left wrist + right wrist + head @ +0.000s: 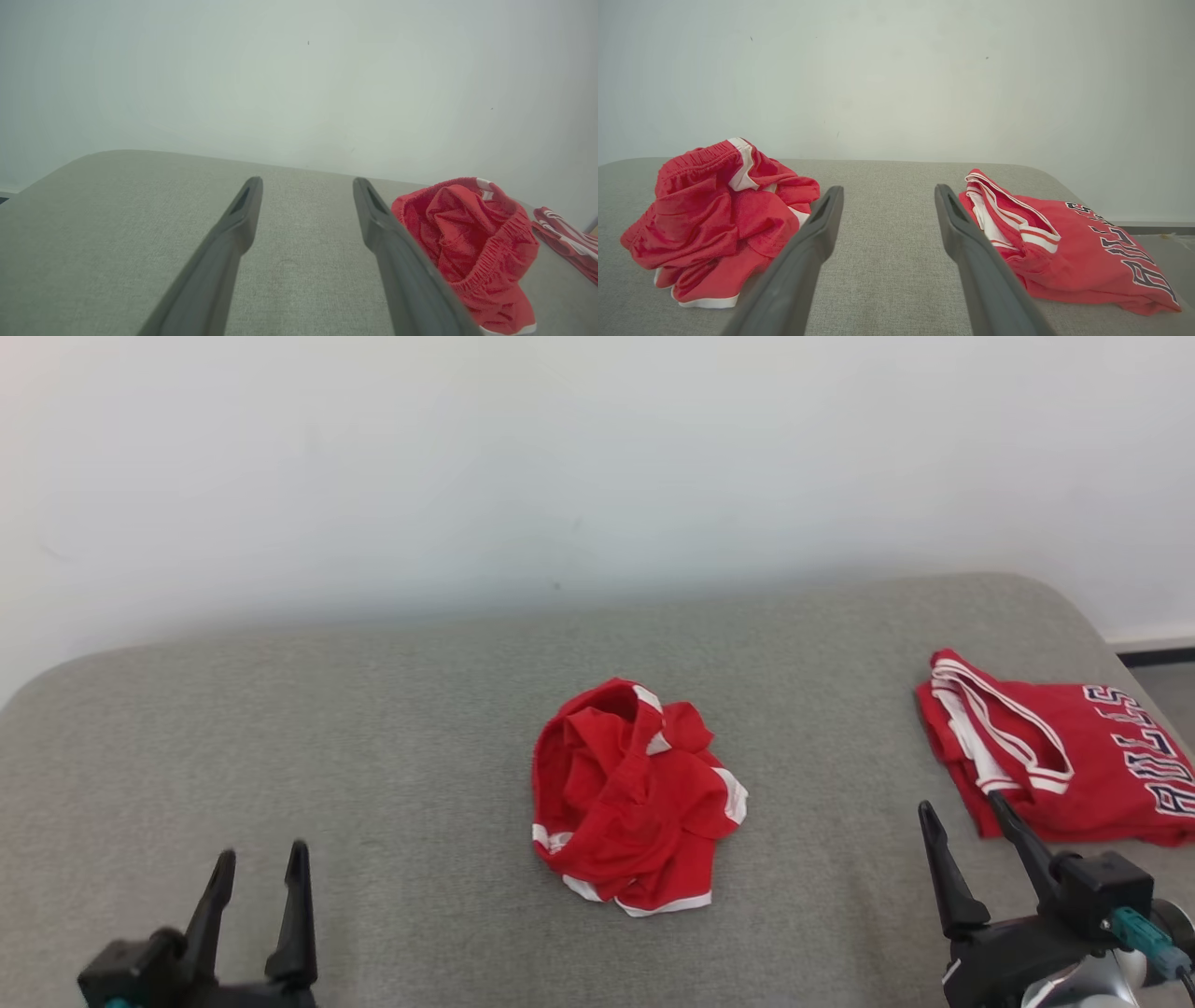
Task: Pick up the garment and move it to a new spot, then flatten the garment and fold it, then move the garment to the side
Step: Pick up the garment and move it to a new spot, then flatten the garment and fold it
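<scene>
Down at the near left, the left claw [261,861] hovers low, fingers spread, empty, pointing at the wall. The right claw [960,805] mirrors it at the near right, spread and empty, tips near the folded jersey [1055,756]. Between them, the crumpled red shorts [635,793] sit mid-cushion [373,756].

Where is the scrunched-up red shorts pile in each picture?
Head view: crumpled red shorts in the middle of the grey padded surface.
Left wrist view: crumpled red shorts at the lower right.
Right wrist view: crumpled red shorts at the left.
Shared landmark: folded red Bulls jersey, right of the shorts everywhere.
</scene>
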Robot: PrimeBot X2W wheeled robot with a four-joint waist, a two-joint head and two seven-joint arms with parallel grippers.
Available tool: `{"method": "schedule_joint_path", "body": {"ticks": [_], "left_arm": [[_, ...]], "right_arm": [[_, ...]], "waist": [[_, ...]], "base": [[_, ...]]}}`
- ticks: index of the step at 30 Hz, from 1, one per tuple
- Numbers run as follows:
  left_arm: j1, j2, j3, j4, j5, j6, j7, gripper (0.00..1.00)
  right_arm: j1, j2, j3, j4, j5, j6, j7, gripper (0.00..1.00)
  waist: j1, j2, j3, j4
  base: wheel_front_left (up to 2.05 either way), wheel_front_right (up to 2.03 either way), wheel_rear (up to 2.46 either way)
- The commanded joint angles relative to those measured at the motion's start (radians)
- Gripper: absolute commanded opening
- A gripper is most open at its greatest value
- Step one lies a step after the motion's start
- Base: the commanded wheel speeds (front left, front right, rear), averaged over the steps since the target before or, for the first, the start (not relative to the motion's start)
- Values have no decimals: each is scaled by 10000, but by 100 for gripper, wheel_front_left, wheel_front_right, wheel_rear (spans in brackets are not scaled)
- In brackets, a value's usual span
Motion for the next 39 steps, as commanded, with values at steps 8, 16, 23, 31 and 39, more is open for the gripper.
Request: {"method": "schedule_joint_path", "body": {"ticks": [8,16,23,31,39], "left_arm": [[1243,-85,328,-617,548,95,-17,100],[1619,-201,521,-915,757,86,-17,100],[1438,-325,557,-859,868,7,-17,100],[1408,-428,615,-730,971,-82,-18,100],[1364,-475,596,-698,1121,-83,-18,100]], "right_arm": [[461,36,-329,198,104,-27,-144,100],[601,74,-543,214,12,-27,-119,100],[630,117,-610,197,-20,-27,-88,100],[650,242,-652,153,-104,-27,-35,100],[619,260,-639,198,-118,-27,-66,100]], "waist": [[1,0,-370,665],[1,0,-338,733],[1,0,-319,686],[1,0,-295,643],[1,0,-264,692]], "base": [[0,0,0],[0,0,0],[0,0,0],[0,0,0],[0,0,0]]}}
